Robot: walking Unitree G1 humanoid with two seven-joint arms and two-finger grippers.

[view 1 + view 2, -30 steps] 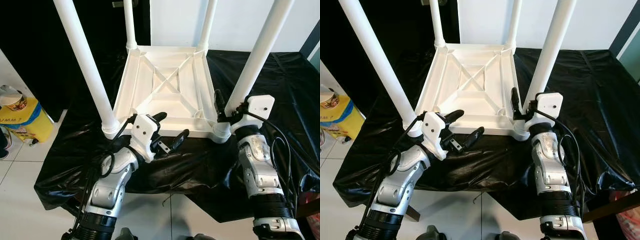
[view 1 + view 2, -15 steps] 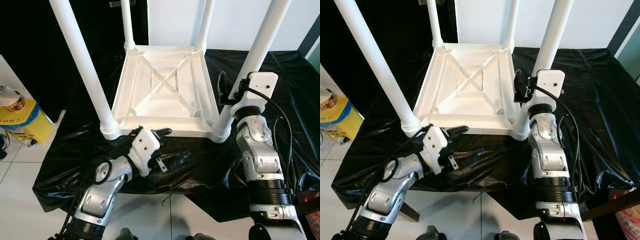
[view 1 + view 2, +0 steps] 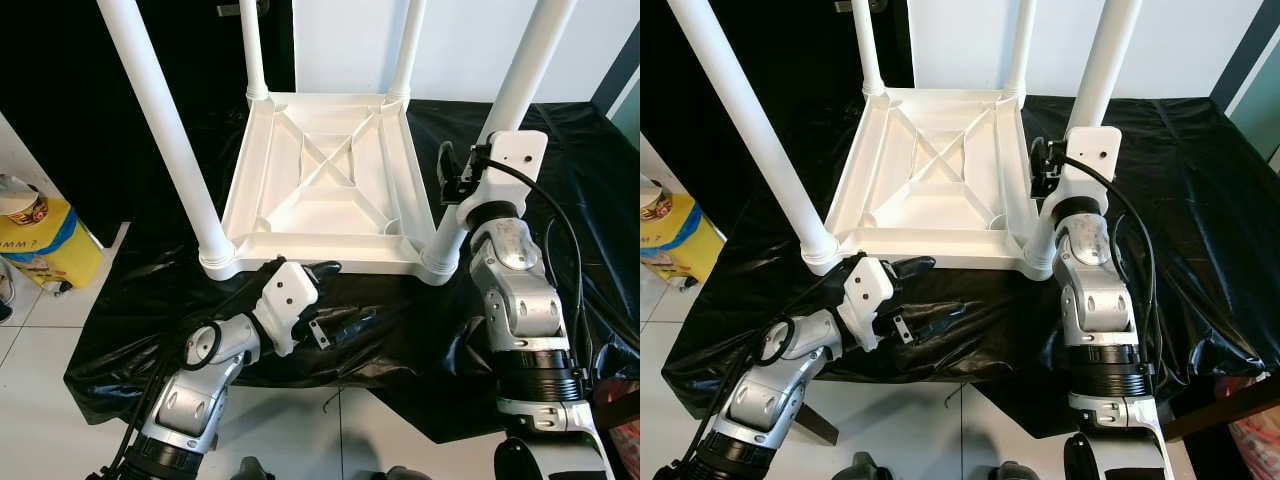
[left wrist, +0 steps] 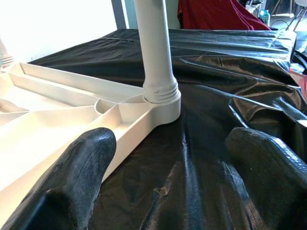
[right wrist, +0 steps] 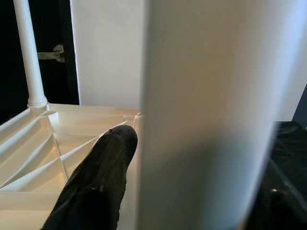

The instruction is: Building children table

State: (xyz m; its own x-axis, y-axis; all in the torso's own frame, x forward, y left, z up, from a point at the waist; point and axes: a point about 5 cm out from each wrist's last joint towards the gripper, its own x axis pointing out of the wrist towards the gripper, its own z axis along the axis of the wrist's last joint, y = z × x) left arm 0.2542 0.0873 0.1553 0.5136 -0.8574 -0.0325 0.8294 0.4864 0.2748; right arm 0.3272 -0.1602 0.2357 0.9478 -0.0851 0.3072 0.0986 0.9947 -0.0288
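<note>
A white children's table (image 3: 330, 170) lies upside down on a black sheet (image 3: 570, 200), its four legs pointing up. My right gripper (image 3: 468, 170) is open around the near right leg (image 3: 520, 70), a little above its screwed base (image 3: 440, 265). In the right wrist view that leg (image 5: 201, 110) stands against one black finger (image 5: 100, 182). My left gripper (image 3: 335, 297) hangs open just in front of the table's front rim, low over the sheet, with nothing between its fingers (image 4: 81, 177). The near left leg (image 3: 165, 130) stands free.
A yellow bag with a paper cup (image 3: 40, 240) sits on the tiled floor at the left. A white wall and a dark doorway lie behind the table. The sheet's front edge drops off near my arms. Something red (image 4: 216, 12) lies beyond the far side.
My right gripper has climbed from the base of the near right leg to higher up on it. My left gripper has dropped from the front rim down toward the black sheet.
</note>
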